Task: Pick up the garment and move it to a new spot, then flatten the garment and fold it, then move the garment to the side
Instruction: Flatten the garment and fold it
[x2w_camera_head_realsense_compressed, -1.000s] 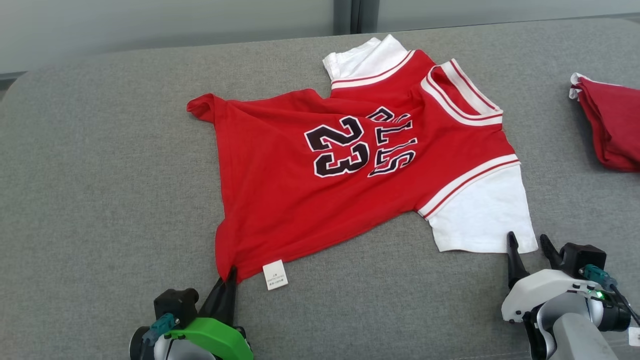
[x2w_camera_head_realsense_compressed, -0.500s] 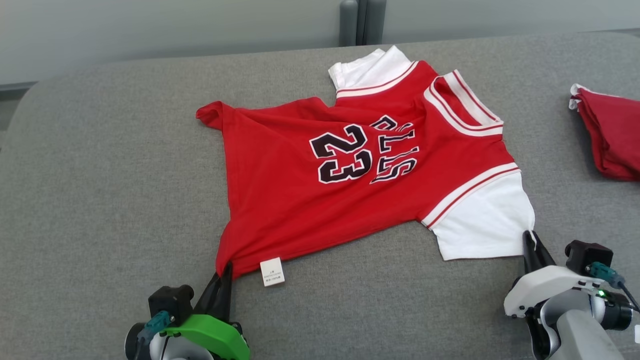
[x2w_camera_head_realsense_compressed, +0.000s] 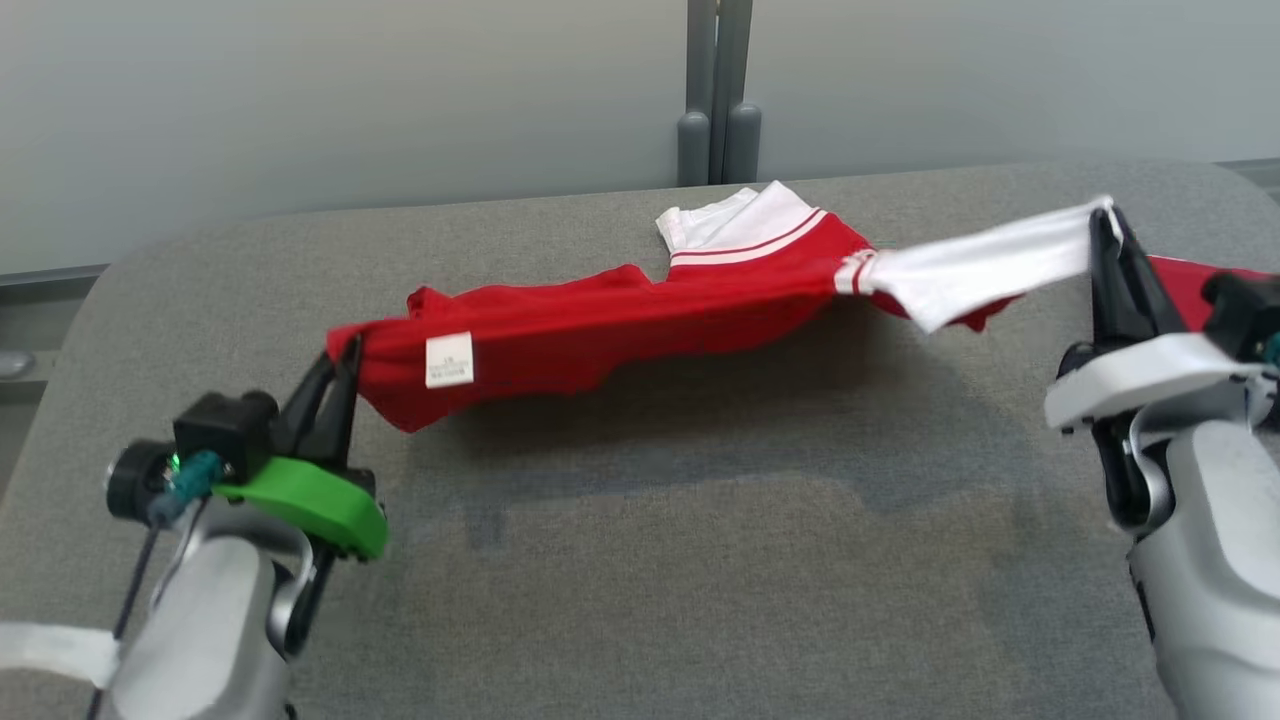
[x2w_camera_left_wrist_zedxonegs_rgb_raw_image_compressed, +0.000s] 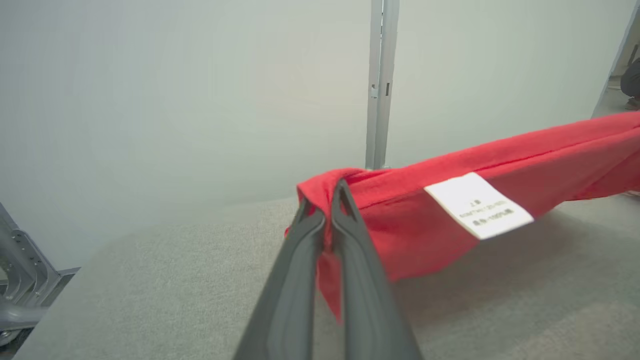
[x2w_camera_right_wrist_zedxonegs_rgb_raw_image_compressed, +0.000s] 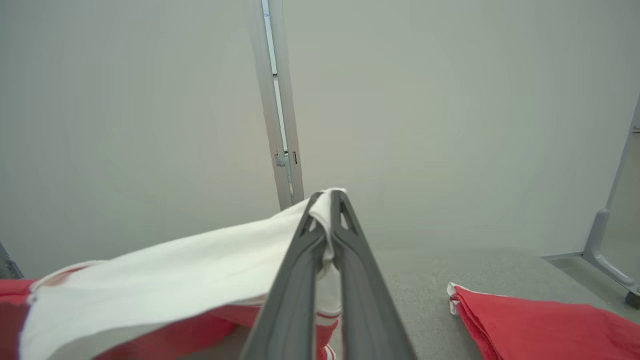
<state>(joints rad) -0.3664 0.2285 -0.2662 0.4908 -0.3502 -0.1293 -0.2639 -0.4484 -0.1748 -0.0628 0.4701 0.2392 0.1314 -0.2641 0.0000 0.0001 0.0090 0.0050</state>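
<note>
The garment (x2w_camera_head_realsense_compressed: 620, 325) is a red jersey with white sleeves, stretched in the air between my two grippers above the grey surface (x2w_camera_head_realsense_compressed: 640, 560). My left gripper (x2w_camera_head_realsense_compressed: 345, 350) is shut on its red hem corner, near a white label (x2w_camera_head_realsense_compressed: 448, 360). The left wrist view shows that red corner (x2w_camera_left_wrist_zedxonegs_rgb_raw_image_compressed: 320, 187) pinched between the shut fingers and the label (x2w_camera_left_wrist_zedxonegs_rgb_raw_image_compressed: 477, 205) beside them. My right gripper (x2w_camera_head_realsense_compressed: 1105, 215) is shut on the tip of a white sleeve (x2w_camera_head_realsense_compressed: 985, 265). In the right wrist view the white sleeve (x2w_camera_right_wrist_zedxonegs_rgb_raw_image_compressed: 200, 265) runs left from the shut fingertips. The far sleeve (x2w_camera_head_realsense_compressed: 740, 225) still touches the surface.
A second, folded red cloth (x2w_camera_right_wrist_zedxonegs_rgb_raw_image_compressed: 545, 320) lies on the surface to the right, partly hidden behind my right gripper in the head view. A grey post (x2w_camera_head_realsense_compressed: 715, 100) and a pale wall stand behind the surface. Open grey surface lies in front of the lifted garment.
Both grippers have risen and lifted the garment off the surface, where it lay spread out. The right gripper went from open beside the white sleeve to shut on it. The head camera has tilted up.
</note>
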